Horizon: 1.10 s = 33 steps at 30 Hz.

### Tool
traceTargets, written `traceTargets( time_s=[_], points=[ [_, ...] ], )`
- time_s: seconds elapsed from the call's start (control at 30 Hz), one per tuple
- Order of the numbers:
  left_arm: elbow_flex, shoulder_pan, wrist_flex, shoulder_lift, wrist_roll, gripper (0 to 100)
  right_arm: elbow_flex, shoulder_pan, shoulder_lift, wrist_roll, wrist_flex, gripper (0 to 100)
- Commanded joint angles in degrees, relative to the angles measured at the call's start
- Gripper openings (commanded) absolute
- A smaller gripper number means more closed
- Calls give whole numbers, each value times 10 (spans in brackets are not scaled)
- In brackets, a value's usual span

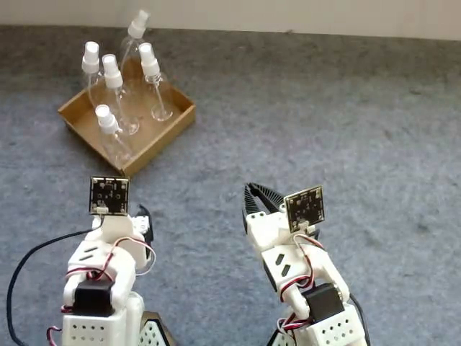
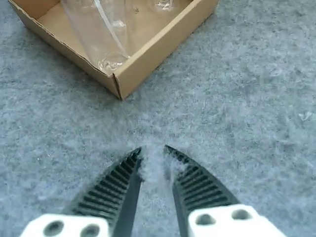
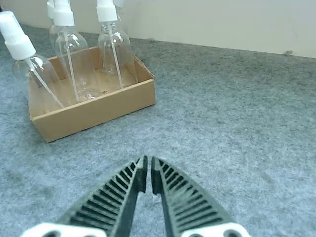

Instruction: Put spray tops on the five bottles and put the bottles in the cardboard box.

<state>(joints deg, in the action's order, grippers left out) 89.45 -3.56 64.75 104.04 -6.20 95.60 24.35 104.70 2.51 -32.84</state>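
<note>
**Five capped bottles stand in the box, both grippers empty**

A shallow, square, brown cardboard box point(image 1: 162, 140) sits at the far left of a grey, fuzzy felt-like table cover point(image 1: 324, 108). Its low walls show a plain matte surface and sharp folded corners. Inside it, five clear, round-shouldered plastic bottles point(image 1: 121, 108) stand upright and close together. Each wears a white plastic spray top point(image 1: 148, 58), and thin dip tubes run down through the see-through bodies point(image 3: 116, 54).

The two white plastic arms are at the near edge, only the right one well apart from the box. The left gripper point(image 2: 153, 150) has black, ribbed, tapering fingers parted by a narrow gap. It grasps nothing and points at the box's near corner point(image 2: 118, 84). The right gripper point(image 3: 148, 163), of the same black ribbed make, has its tips pressed almost together on nothing, over bare felt to the right of the box.
</note>
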Motion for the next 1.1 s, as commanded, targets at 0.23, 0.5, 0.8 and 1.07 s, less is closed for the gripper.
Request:
traceTargets(
  time_s=[0.23,0.5,0.8,1.07],
  points=[
    [68,-6,-23,1,5,7,78,-7,4,-5,-1,21],
    [76,-2,-18,0,4,7,78,-7,4,-5,-1,21],
    [76,-6,106,-1,4,7,78,-7,4,-5,-1,21],
    [76,0,109,-2,4,6,78,-7,4,-5,-1,21]
  ],
)
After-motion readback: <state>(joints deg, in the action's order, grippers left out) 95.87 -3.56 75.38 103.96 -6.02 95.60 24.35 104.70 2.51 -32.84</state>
